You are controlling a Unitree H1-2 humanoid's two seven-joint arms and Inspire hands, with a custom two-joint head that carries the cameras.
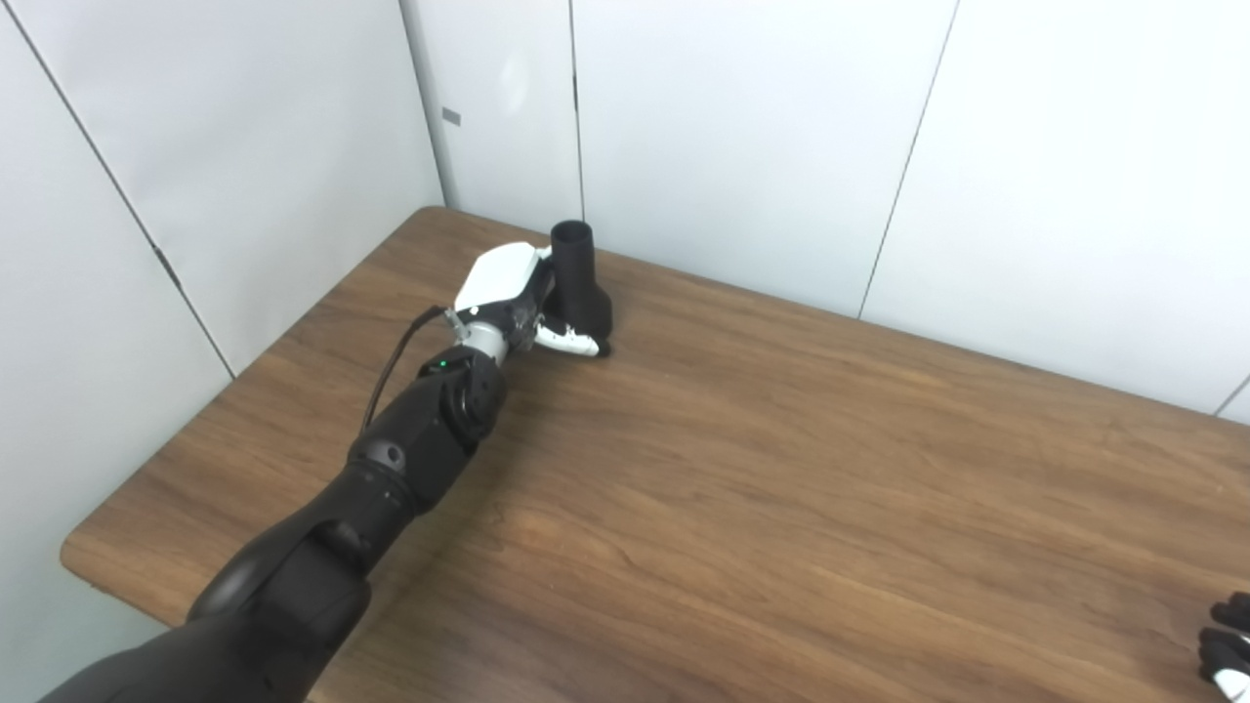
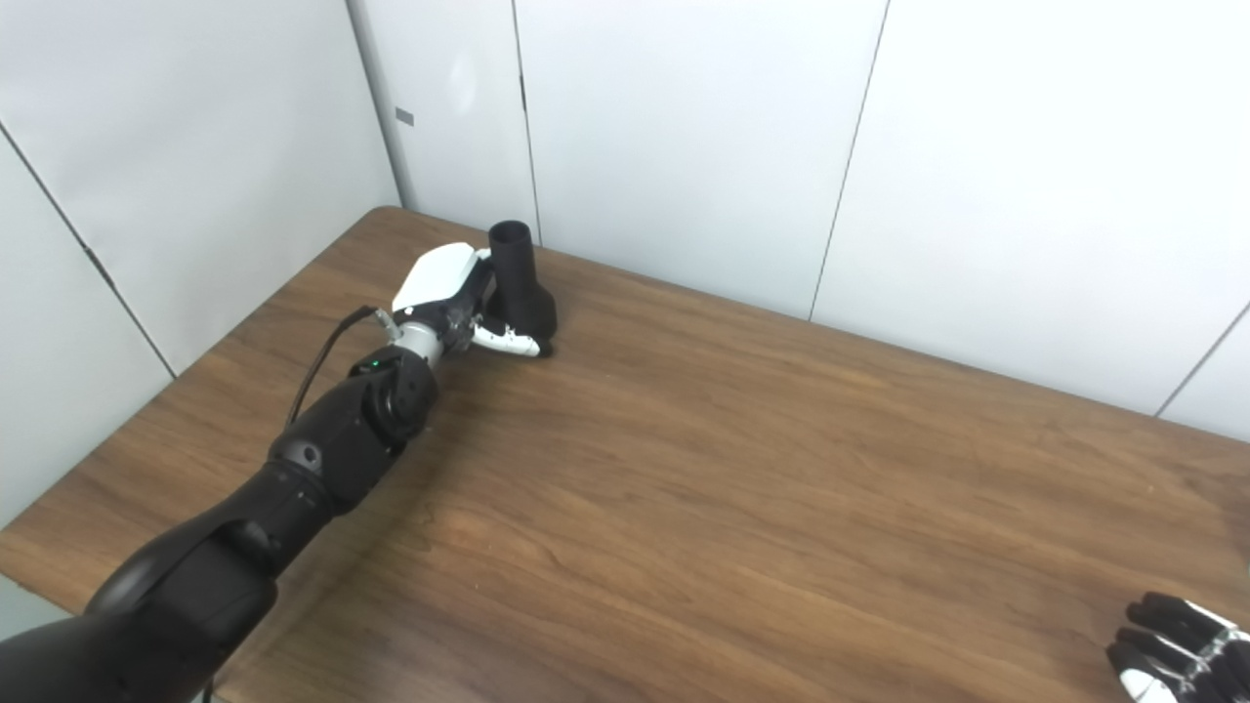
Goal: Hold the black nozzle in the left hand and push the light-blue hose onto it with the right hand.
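Left eye view: we see the left hand [image 1: 516, 298], white-backed with black fingers, reaching to the far left corner of the brown wood-grain table [image 1: 781, 469]. It is pressed against the black plastic nozzle [image 1: 578, 283], a tube flaring to a wide base, which stands upright on the tabletop near the white panelled wall [image 1: 742, 137]. The thumb lies along the base; whether the fingers fully clasp the nozzle we cannot tell. Only black fingertips of the right hand [image 1: 1229, 644] show at the lower right edge.

Right eye view: we see more of the right hand [image 2: 1177, 649], low at the table's near right, well apart from the nozzle [image 2: 520, 283], fingers spread and holding nothing.
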